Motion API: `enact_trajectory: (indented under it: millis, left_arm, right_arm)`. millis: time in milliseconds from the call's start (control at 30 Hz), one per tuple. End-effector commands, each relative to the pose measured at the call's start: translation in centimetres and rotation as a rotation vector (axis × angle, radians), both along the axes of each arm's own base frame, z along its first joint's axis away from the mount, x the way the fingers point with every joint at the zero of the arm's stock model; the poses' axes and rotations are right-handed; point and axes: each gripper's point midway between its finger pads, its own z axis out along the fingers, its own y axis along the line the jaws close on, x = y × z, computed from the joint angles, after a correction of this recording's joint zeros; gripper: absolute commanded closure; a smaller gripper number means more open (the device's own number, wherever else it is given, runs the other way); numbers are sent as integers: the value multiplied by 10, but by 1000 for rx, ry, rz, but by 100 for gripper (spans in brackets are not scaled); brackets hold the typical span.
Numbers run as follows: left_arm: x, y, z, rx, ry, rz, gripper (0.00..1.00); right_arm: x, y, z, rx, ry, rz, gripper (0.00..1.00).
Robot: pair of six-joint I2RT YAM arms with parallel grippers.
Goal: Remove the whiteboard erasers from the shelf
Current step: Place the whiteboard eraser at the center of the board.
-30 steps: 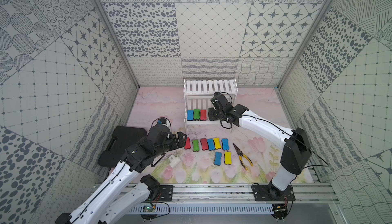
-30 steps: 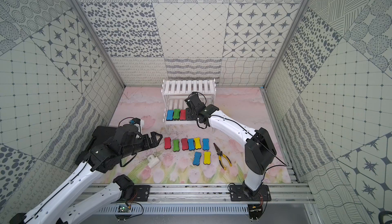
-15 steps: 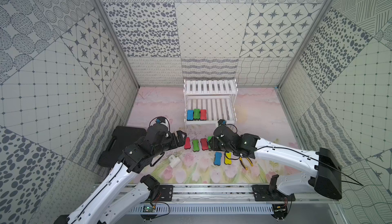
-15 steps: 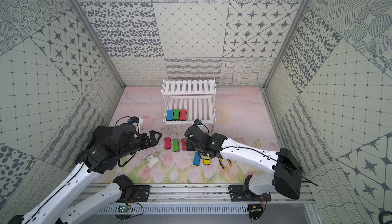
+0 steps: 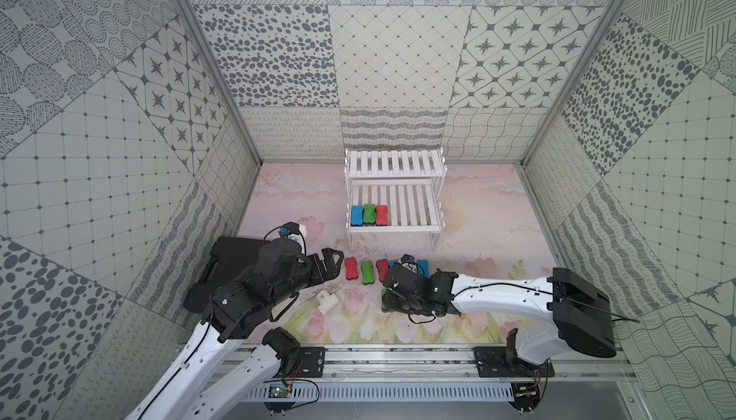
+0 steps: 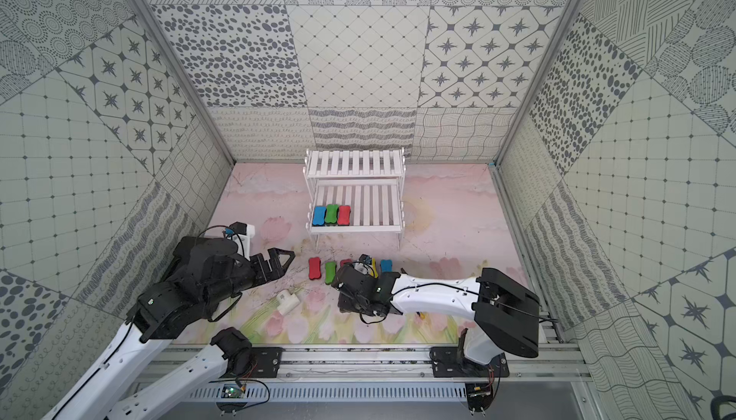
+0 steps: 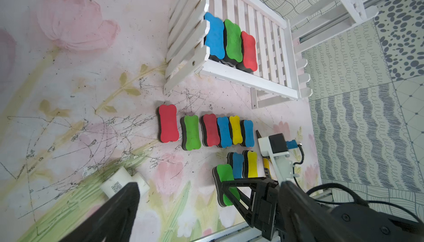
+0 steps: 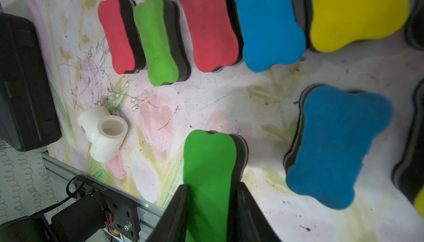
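Note:
The white shelf (image 5: 394, 163) stands at the back. Its lower tier holds a blue (image 5: 357, 215), a green (image 5: 369, 213) and a red eraser (image 5: 381, 215) side by side. Several erasers lie in a row on the mat in front of it (image 7: 167, 123), and a blue (image 8: 337, 146) and a yellow one (image 7: 251, 164) lie nearer the front. My right gripper (image 8: 210, 206) is shut on a green eraser (image 8: 208, 160), low at the mat beside that blue one; whether it touches the mat I cannot tell. My left gripper (image 5: 333, 264) hangs open and empty, left of the row.
A white pipe fitting (image 5: 327, 301) lies on the mat between the arms. A black case (image 5: 231, 254) sits at the left, partly under my left arm. Yellow-handled pliers (image 7: 266, 167) peek out beside my right wrist. The metal rail (image 5: 398, 352) borders the front.
My right arm has come away from the shelf with the green eraser, passed over the row and dropped to the front of the mat. My left arm has risen a little and drawn slightly back to the left.

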Motion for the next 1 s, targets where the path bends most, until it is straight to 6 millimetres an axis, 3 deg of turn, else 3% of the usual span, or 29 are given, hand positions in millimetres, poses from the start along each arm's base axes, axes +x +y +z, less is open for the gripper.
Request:
enact_trajectory:
  millis: [0,167,367,733,967]
  left_arm:
    - [-9,7,-5,11,38,17,1]
    - [-13,11,-2,11,32,21,0]
    - [-14,13,1,16,21,25,0]
    - [-14,12,4,12,8,16,1]
    - [-14,13,0,21,10,17,1]
  right_arm:
    - [5,5,-10,18,13,-39,65]
    - [16,7,-14,-5,-6,-35,65]
    - [22,-13,-28,-57,0,-65,64]
    - [28,-37,-29,-123,-3,6,64]
    - [24,-37,-31,-145,12,48,56]
